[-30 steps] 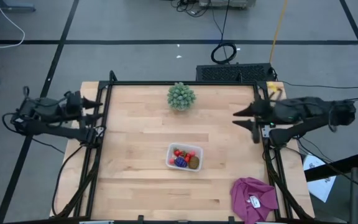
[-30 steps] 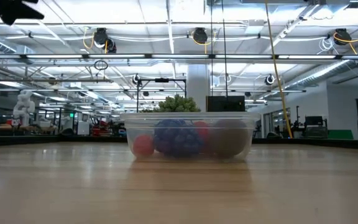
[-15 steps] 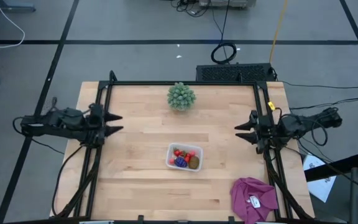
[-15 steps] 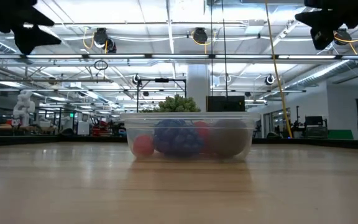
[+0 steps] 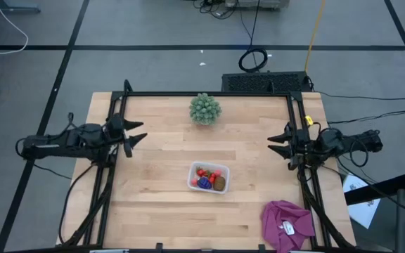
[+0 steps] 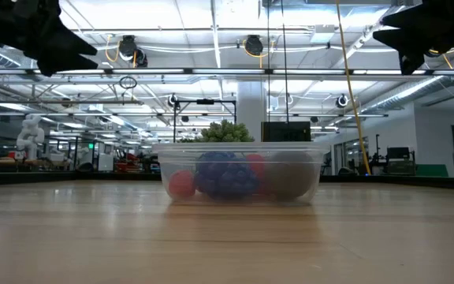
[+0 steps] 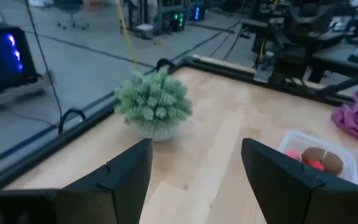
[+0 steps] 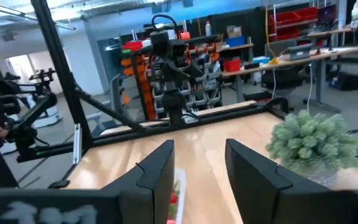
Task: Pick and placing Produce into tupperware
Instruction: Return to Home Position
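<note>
The clear tupperware [image 5: 209, 177] stands on the table's middle, a little toward the near edge, and holds the produce: red strawberry pieces [image 5: 203, 172], a purple grape cluster [image 5: 204, 183] and a brown kiwi [image 5: 219, 183]. The low view shows the tupperware [image 6: 241, 171] with the fruit inside. My left gripper [image 5: 136, 133] hangs open over the table's left edge, above the surface, with nothing between its fingers. My right gripper [image 5: 278, 145] hangs open over the right edge, also holding nothing. Both point toward the table's middle.
A green spiky ball [image 5: 205, 109] sits near the far edge. A magenta cloth [image 5: 285, 223] lies at the near right corner. A black frame [image 5: 206, 94] runs along the table's sides. Bare wood lies around the tupperware.
Both arms have come down. My left gripper has sunk and now reaches a little over the table's left edge. My right gripper has dropped and tipped up to about level. The tupperware has stayed put.
</note>
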`<action>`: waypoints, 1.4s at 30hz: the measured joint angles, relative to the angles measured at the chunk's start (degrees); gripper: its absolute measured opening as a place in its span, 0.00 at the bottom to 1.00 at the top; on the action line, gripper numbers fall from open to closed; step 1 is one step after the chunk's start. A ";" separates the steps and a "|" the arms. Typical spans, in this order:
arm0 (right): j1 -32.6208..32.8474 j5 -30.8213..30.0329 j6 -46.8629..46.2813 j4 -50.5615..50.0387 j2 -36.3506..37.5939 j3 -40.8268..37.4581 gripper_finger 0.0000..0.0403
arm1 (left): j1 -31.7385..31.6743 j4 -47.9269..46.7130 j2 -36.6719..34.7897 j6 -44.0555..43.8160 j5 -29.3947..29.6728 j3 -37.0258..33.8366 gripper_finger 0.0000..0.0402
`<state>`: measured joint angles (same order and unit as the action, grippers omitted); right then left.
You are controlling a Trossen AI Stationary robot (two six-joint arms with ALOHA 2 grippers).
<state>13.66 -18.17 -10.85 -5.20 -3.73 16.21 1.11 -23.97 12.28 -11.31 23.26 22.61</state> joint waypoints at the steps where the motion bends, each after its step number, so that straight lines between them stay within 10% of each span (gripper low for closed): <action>1: -0.25 0.01 0.47 -0.67 0.88 0.00 0.33 | -1.11 0.76 -0.03 0.87 -1.19 0.00 0.63; 22: -0.92 0.37 -0.26 -4.98 3.65 0.24 0.33 | -17.38 17.09 -0.07 2.27 -22.08 -9.31 0.63; 42: -0.92 0.07 2.73 -1.51 3.67 -3.41 0.33 | -7.45 13.68 -11.63 2.12 -12.71 -13.08 0.63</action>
<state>12.73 -18.10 -8.12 -6.70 -0.05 12.80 -6.34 -10.29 0.64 -9.19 10.55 9.53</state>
